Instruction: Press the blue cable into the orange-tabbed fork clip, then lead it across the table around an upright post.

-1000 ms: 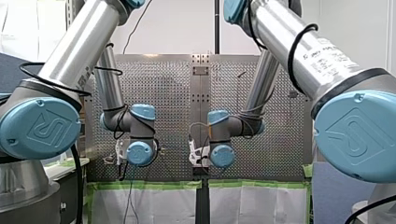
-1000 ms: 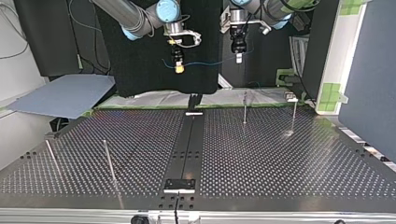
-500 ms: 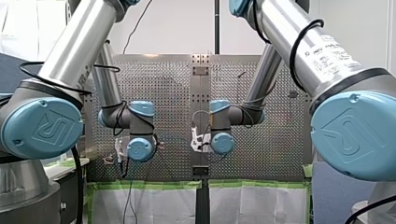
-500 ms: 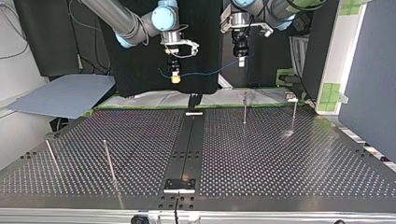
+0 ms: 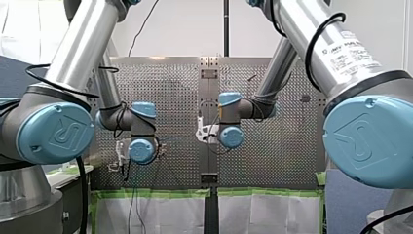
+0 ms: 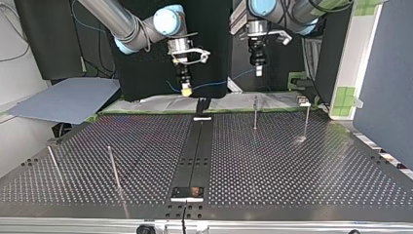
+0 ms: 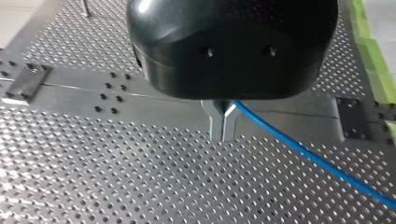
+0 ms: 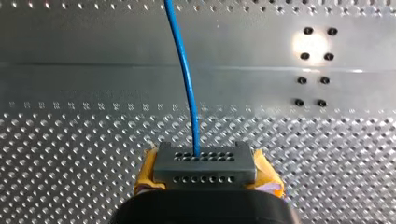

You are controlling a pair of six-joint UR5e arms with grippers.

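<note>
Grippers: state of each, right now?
Left gripper: shut on cable.
Right gripper: shut on cable.

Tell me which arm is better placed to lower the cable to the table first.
Right, probably: in the top view my right gripper, shut on the cable, hangs lower and nearer the table than my left gripper, which grips it higher up.

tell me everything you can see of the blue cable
The blue cable is thin, smooth and looks plastic-sheathed. It hangs in the air, clear of the table, sagging slightly between my right gripper, whose yellow-padded tip holds it, and my left gripper, whose metal fingers pinch it. A short end trails past my right gripper.
</note>
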